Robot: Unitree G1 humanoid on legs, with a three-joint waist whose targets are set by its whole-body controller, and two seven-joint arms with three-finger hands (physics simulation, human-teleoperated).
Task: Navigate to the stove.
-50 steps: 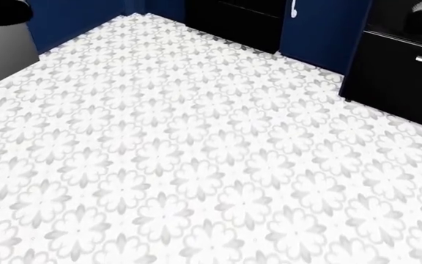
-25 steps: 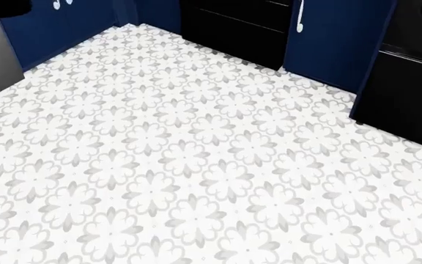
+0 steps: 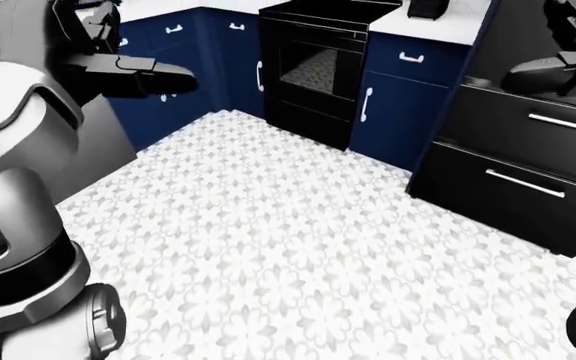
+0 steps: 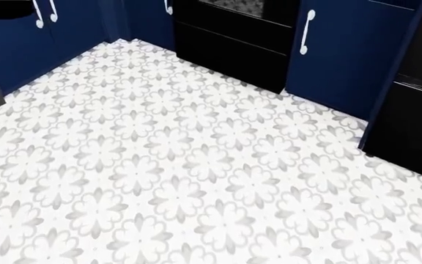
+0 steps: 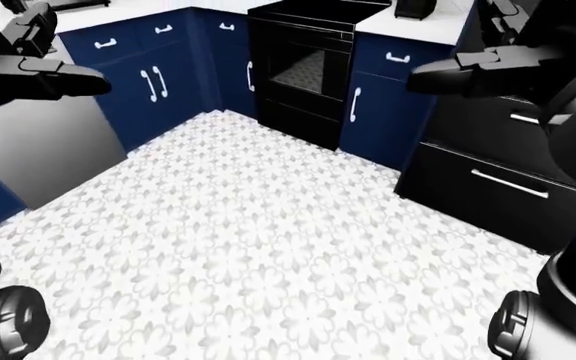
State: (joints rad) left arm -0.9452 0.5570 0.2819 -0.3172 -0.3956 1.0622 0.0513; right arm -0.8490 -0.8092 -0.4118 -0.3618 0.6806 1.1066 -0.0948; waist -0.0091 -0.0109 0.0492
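The black stove [image 3: 318, 64] stands at the top middle of the left-eye view, between dark blue cabinets, its oven door with a window facing me. In the head view only the stove's lower part [image 4: 233, 38] shows at the top edge. A stretch of patterned floor lies between me and it. My left hand [image 5: 38, 45] is raised at the top left and my right hand [image 5: 488, 41] at the top right. Both are open and hold nothing.
White flower-patterned tile floor [image 4: 181, 165] fills the lower views. Blue cabinets [image 3: 403, 112] with white handles flank the stove and turn a corner at the left. A black drawer unit [image 3: 528, 165] juts out at right. A grey appliance [image 5: 53, 150] stands at left. A dark object [image 3: 426, 7] sits on the counter.
The whole head view has shifted. The camera has moved toward the stove, so the stove and blue cabinets now show larger along the top edge. The grey appliance has slid off left.
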